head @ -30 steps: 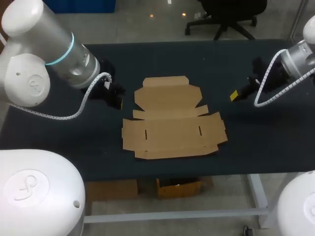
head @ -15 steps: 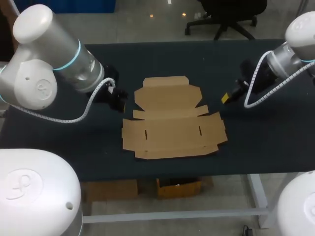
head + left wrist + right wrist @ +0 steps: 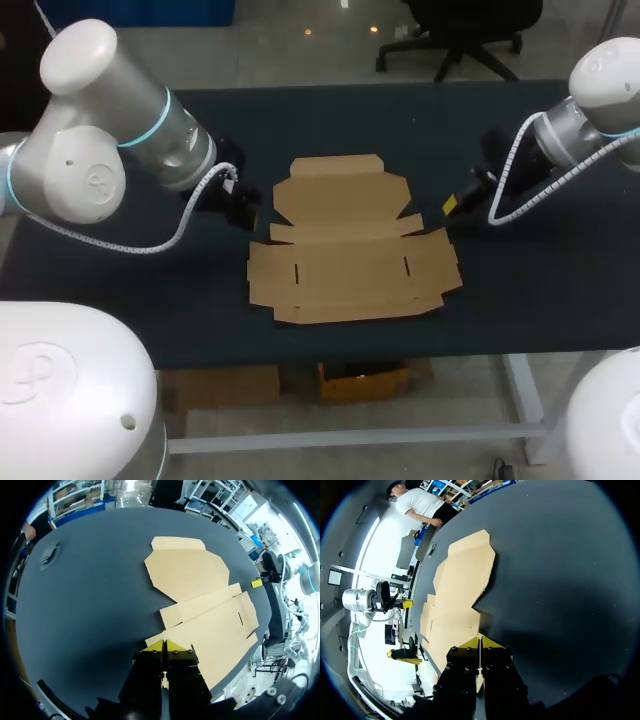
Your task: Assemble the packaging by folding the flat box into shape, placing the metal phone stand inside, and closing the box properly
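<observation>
A flat, unfolded brown cardboard box (image 3: 350, 245) lies in the middle of the dark table, flaps spread out. My left gripper (image 3: 243, 208) hovers just off the box's left edge, fingers shut on nothing. In the left wrist view its yellow tips (image 3: 164, 646) meet at a corner flap of the box (image 3: 210, 600). My right gripper (image 3: 450, 206) hangs beside the box's right edge, also shut and empty. From the right wrist its tips (image 3: 480, 642) sit by the box (image 3: 460, 595). The metal phone stand shows in both wrist views.
The black table top (image 3: 540, 290) stretches bare around the cardboard to its front edge and to the far side. The metal phone stand lies on the table well beyond my left gripper, away from the box.
Both arms have closed in on the box: the left gripper moved right toward its left edge, the right gripper moved left toward its right edge. The box has not moved.
</observation>
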Motion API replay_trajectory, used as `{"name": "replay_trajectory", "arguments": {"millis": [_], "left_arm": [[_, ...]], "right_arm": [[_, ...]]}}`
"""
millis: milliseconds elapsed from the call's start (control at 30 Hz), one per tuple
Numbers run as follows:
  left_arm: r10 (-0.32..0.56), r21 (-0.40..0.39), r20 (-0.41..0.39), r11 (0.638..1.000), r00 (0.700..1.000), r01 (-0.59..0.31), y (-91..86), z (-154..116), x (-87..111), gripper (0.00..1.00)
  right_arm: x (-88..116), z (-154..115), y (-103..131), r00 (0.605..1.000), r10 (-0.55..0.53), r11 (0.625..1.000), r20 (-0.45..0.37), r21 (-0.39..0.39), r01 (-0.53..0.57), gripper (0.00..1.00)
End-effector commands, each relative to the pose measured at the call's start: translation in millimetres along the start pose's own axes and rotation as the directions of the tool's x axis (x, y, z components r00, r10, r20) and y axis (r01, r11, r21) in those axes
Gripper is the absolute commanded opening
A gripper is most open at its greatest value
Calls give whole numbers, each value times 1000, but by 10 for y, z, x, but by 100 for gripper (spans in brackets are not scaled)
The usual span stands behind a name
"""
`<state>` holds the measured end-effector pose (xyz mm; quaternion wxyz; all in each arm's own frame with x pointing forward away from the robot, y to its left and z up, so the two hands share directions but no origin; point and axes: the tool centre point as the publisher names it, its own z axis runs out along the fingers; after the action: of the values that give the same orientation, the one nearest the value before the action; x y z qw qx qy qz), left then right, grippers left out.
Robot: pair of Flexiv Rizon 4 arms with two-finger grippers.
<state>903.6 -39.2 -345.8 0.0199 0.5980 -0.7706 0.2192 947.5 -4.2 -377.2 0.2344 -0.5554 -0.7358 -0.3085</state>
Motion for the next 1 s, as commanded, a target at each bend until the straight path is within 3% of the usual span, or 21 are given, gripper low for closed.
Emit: {"name": "replay_trajectory", "arguments": {"millis": [33,600,800,1000], "left_arm": [[-11,-10,-9,1000,1000,11,-58,109,-33,0],[-15,-13,-11,1000,1000,15,-64,119,-41,0],[-19,-7,0,1000,1000,19,-62,168,-48,0],[-14,6,6,1000,1000,14,-93,244,-59,0]], "right_arm": [[-40,39,-3,1000,6,1000,-11,-2,-6,0],[-34,84,-16,999,31,1000,-15,0,-31,0],[-24,128,-69,993,111,994,27,-30,-110,0],[-47,157,-82,993,112,993,39,-44,-110,0]]}}
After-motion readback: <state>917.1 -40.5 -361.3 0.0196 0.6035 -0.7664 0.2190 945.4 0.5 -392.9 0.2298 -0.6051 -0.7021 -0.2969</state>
